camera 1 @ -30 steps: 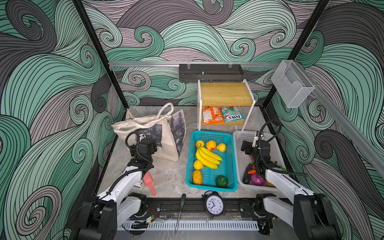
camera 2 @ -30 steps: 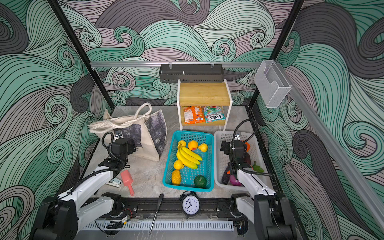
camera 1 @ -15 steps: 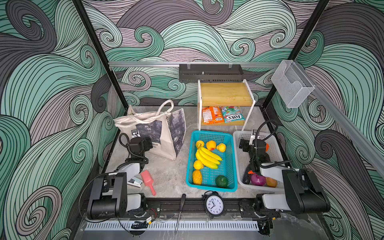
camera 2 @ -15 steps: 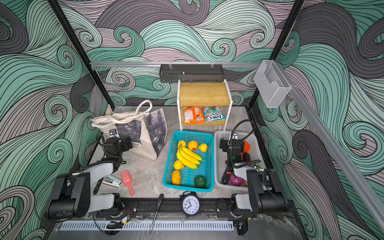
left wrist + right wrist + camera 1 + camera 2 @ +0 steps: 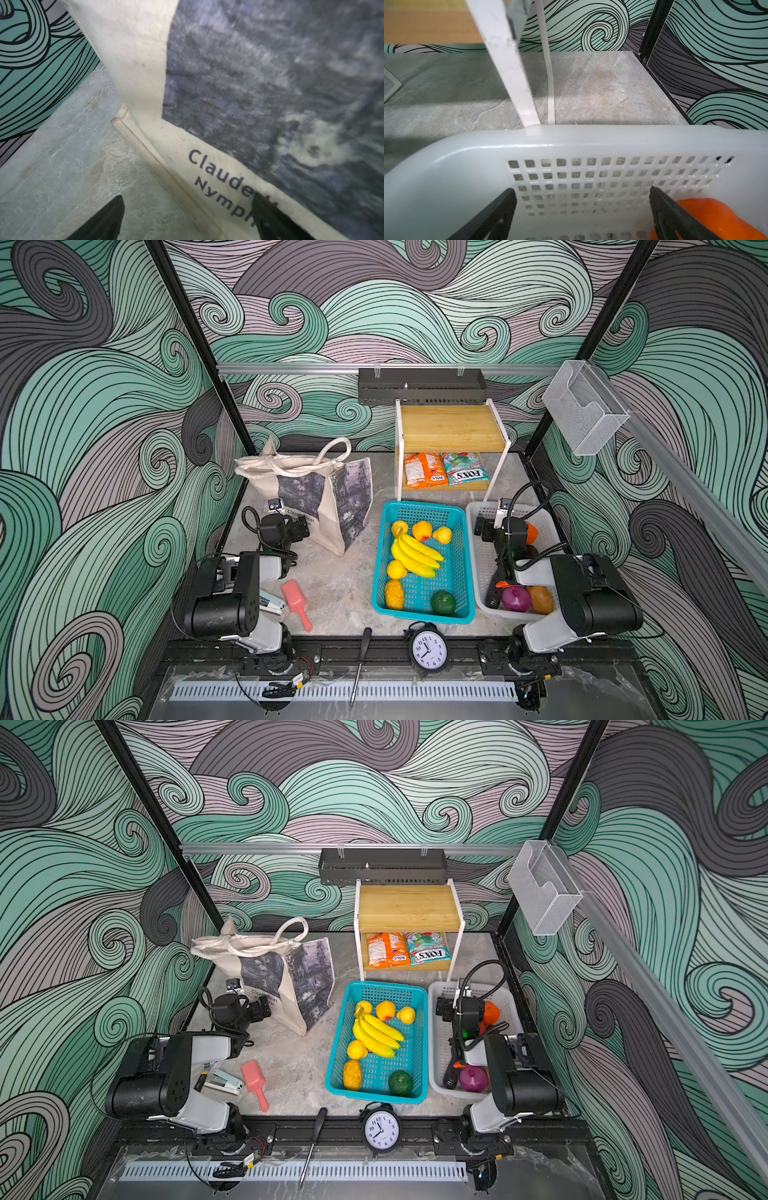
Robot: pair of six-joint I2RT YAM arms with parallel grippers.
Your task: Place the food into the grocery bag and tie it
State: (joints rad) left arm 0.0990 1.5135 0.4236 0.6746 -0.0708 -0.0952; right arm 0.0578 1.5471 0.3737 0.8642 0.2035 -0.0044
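Beige canvas tote [image 5: 316, 489] slumps left of teal mesh basket [image 5: 424, 507]. Yellow-orange toy fruit [image 5: 415, 558] lies in that basket, unbagged. Left gripper [image 5: 187, 199] by tote, right gripper [image 5: 581, 189] right of basket: jaws spread, empty. Risk: floppy mouth folds shut, fruit rolls off.

Left arm [image 5: 224, 597] and right arm [image 5: 590, 597] sit folded low. Left gripper [image 5: 187, 198] and right gripper [image 5: 581, 189] each show two black fingers spread wide apart.

On the grey bench [image 5: 340, 585] a teal basket [image 5: 424, 507] stands just beside a white basket [image 5: 481, 564]. At the front edge are a small clock [image 5: 429, 649] and a screwdriver [image 5: 360, 659]. A pink scoop [image 5: 296, 601] lies near a stapler [image 5: 270, 602]. At the back stands a wooden shelf [image 5: 451, 429].
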